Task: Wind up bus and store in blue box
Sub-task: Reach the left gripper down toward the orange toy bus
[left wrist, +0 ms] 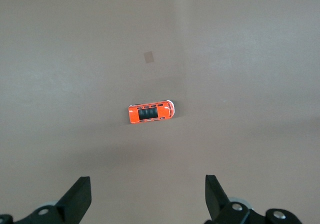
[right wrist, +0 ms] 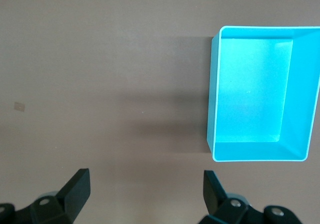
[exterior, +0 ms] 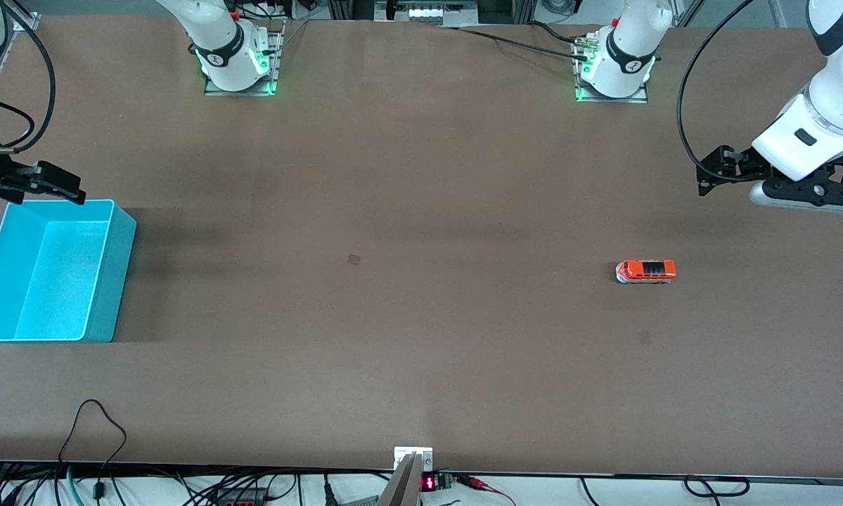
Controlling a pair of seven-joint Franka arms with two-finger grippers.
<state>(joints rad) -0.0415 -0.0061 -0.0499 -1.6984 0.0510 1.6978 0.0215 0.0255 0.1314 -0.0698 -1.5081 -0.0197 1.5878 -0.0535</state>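
Still untouched, the bus (exterior: 645,271) sits well apart from the blue box (exterior: 115,281); the left gripper (left wrist: 147,196) and right gripper (right wrist: 145,194) both hover spread wide, empty. A slightly off-centre pinch could roll the bus away.

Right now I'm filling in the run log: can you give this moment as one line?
bus: on table, untouched | blue box: empty, at right arm's end | left gripper: open above table near bus | right gripper: open beside box | stage: not started

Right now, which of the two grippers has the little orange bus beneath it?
The left gripper, open and hanging over the table at the left arm's end, sees the bus below. The right gripper, also open, hangs by the blue box instead.
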